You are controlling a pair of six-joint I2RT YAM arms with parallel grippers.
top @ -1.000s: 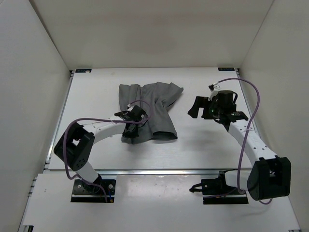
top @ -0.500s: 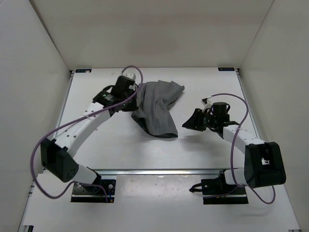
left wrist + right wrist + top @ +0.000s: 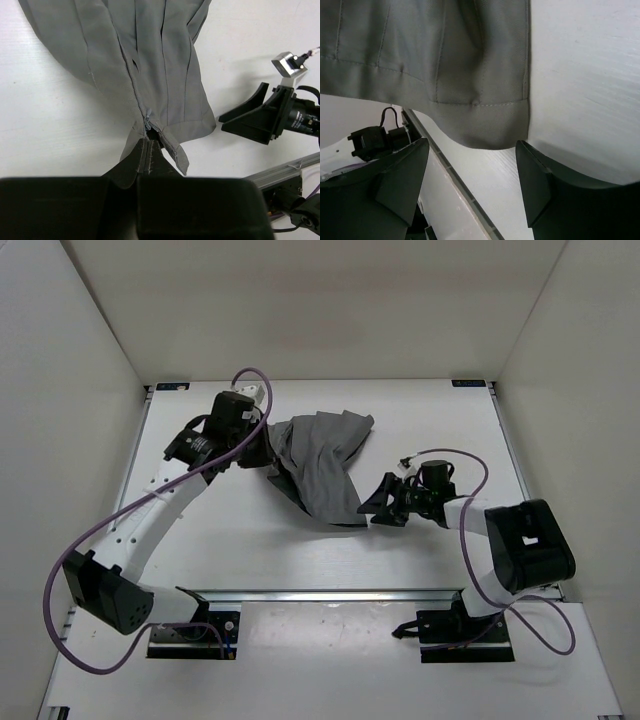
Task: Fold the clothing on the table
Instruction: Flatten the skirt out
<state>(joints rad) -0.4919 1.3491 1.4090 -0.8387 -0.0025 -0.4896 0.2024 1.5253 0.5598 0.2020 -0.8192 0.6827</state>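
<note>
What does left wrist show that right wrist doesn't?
Left wrist only: the zipper and the left tool shut on the waistband. Right wrist only: the stitched waistband corner, close up. Both: the grey pleated skirt, the white table, and the right tool, open.

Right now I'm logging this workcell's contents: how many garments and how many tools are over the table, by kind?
Grey pleated skirt: 1
Tools: 2 (left tool, shut on the waistband; right tool, open by the waistband's other end)
Total: 3
</note>
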